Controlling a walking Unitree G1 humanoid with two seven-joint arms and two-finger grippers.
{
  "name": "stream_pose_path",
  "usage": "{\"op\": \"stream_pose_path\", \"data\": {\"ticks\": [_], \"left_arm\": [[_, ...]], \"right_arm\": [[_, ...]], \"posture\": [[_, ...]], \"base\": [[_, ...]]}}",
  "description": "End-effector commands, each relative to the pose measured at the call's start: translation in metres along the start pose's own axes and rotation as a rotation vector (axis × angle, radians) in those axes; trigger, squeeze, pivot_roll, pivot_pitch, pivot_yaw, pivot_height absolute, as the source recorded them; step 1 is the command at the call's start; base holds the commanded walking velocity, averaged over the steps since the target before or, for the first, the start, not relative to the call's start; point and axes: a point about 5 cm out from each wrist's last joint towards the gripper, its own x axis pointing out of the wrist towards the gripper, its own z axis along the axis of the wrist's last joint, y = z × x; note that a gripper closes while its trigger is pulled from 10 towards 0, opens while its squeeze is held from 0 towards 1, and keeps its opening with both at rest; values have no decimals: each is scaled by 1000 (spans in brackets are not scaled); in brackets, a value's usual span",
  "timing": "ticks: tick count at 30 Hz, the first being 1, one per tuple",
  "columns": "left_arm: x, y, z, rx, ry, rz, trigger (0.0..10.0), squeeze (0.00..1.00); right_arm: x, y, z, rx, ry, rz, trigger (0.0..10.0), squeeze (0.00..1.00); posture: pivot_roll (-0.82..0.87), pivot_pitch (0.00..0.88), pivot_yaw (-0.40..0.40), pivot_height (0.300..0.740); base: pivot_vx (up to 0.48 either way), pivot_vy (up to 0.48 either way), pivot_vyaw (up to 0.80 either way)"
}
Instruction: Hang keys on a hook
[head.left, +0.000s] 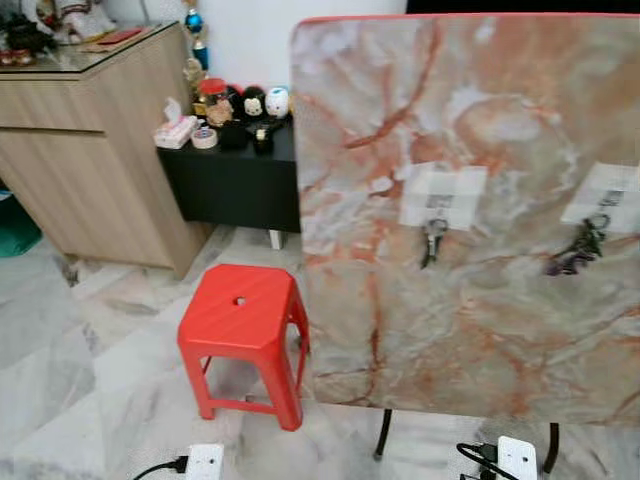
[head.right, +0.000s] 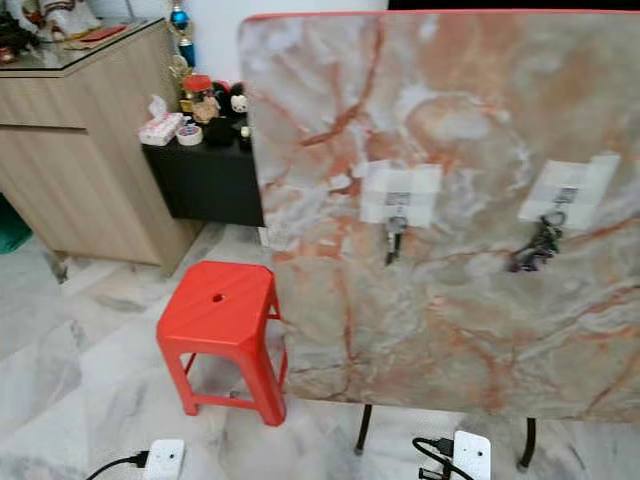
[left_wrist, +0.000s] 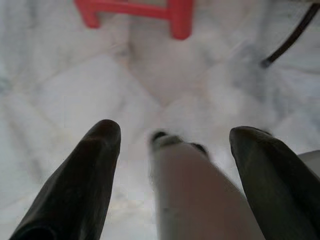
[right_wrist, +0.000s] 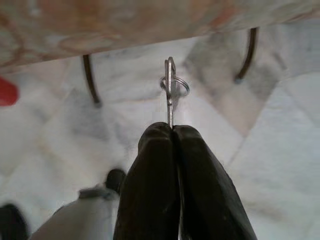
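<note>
An upright marble-patterned board (head.left: 470, 210) carries two taped white hook patches. A single key (head.left: 433, 240) hangs from the left hook (head.left: 440, 200), and a dark key bunch (head.left: 578, 248) hangs from the right hook (head.left: 605, 200). In the right wrist view my right gripper (right_wrist: 173, 131) is shut on a silver key (right_wrist: 170, 90) with a ring, held low in front of the board's lower edge and its black legs. In the left wrist view my left gripper (left_wrist: 175, 137) is open over the marble floor, with nothing between its fingers.
A red plastic stool (head.left: 245, 330) stands left of the board. A wooden cabinet (head.left: 90, 150) and a black low table (head.left: 235, 175) with small items line the wall. White parts of my own arms show at the bottom of the head view.
</note>
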Motion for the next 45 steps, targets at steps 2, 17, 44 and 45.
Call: {"op": "stream_pose_path", "data": {"ticks": [2, 17, 44, 45], "left_arm": [[-1, 10, -5, 27, 21, 20, 10000, 0], [-2, 11, -7, 34, 26, 19, 10000, 0], [-7, 48, -4, 22, 2, 91, 10000, 0], [-6, 47, -3, 22, 0, 91, 10000, 0]], "right_arm": [[0, 6, -1, 18, -2, 14, 10000, 0], [-1, 6, -3, 38, -5, 7, 10000, 0], [-4, 34, 109, 167, -529, -76, 10000, 0], [-5, 34, 110, 171, -541, -75, 10000, 0]], "posture": [[-34, 0, 22, 727], [-35, 0, 28, 727], [-32, 0, 37, 727], [-32, 0, 37, 727]], "base": [[0, -480, 0], [0, -480, 0], [0, -152, 0], [0, 0, 0]]}}
